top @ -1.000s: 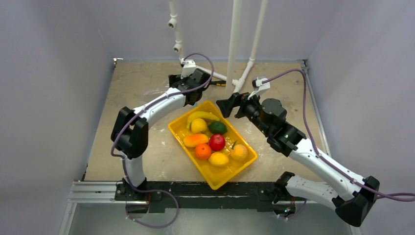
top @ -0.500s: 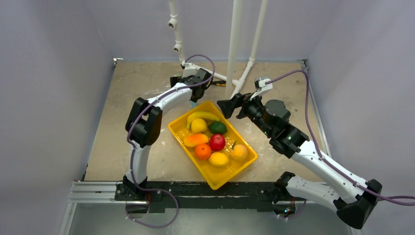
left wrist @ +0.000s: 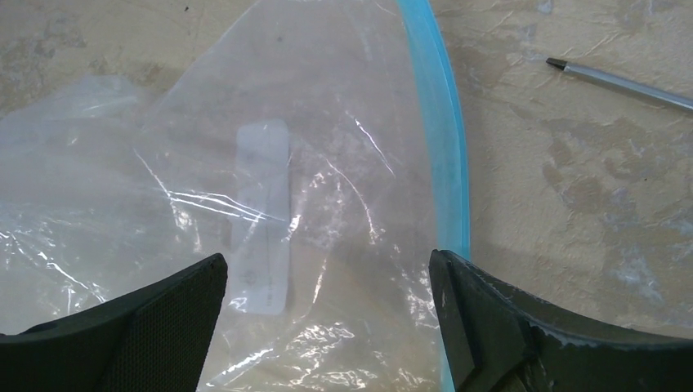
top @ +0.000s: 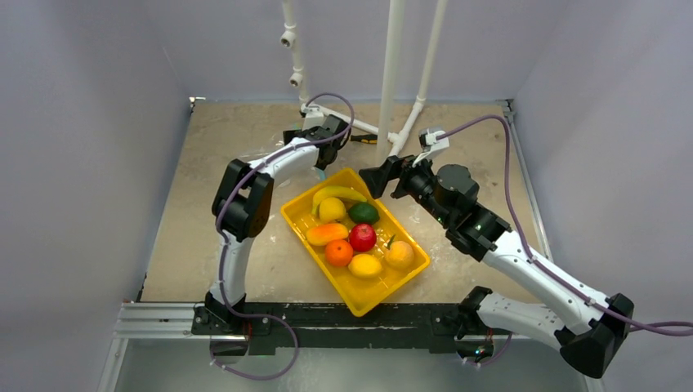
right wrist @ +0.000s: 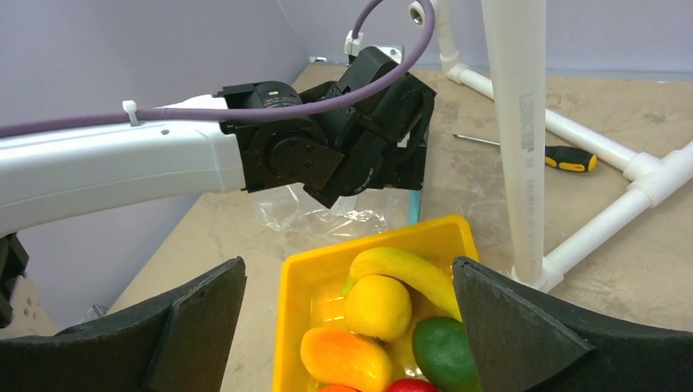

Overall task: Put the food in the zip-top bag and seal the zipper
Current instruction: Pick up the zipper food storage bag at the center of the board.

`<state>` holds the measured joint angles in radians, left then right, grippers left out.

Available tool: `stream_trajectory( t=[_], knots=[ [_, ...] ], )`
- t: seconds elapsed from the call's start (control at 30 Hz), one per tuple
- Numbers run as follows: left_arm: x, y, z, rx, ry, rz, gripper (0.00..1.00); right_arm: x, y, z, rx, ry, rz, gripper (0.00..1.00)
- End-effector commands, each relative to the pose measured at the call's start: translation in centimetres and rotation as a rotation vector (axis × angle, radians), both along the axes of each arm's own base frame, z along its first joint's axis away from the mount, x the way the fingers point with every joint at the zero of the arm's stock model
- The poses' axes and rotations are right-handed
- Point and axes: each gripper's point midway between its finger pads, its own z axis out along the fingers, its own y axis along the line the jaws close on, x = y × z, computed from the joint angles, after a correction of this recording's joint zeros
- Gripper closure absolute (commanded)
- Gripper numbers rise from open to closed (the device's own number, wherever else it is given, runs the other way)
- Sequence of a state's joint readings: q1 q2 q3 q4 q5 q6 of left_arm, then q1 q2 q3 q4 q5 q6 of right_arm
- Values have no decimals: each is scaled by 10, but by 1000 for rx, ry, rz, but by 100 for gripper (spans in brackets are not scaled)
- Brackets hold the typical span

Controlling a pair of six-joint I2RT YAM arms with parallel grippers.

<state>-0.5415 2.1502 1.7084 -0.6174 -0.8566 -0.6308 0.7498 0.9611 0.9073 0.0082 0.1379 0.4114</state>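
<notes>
Zip-top bag (left wrist: 270, 188): likely limp, slippery. Best pinch stiffer zipper (left wrist: 448, 163), right of centre. Left fingers (left wrist: 155, 327), right fingers (right wrist: 515, 327): wide apart, empty.

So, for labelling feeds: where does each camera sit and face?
Top external: above and behind, looking down on the yellow tray; both arms show.
Left wrist: straight down at the zip-top bag and zipper; left gripper open below.
Right wrist: across the tray toward the left arm; right gripper open.
Shared: both wrist views show the screwdriver.
</notes>
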Motion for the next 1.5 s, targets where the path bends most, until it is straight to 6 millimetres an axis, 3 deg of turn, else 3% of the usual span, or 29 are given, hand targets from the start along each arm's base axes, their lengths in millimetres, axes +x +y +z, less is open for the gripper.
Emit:
stream_trajectory(
  t=[0.0,0.33,0.63,0.77,1.03,1.47],
  knots=[
    [4,5,-11,-36,5,-12,11,2,3,3,9,-18,10,1],
    [-1,10,-31,-86,38,-40,46,2,3,4,8,-17,5,1],
    [-4,14,-29,-66,38,-49,98,2,3,5,12,-13,4,1],
    [-5,17,-21,-60,18,-53,100,2,3,6,16,-12,4,1],
    [-11,25,18,-68,-74,-73,100,1,4,7,26,-8,11,1],
    [-31,29,64,-125,-148,-121,100,-1,7,13,44,-15,29,1]
  ],
)
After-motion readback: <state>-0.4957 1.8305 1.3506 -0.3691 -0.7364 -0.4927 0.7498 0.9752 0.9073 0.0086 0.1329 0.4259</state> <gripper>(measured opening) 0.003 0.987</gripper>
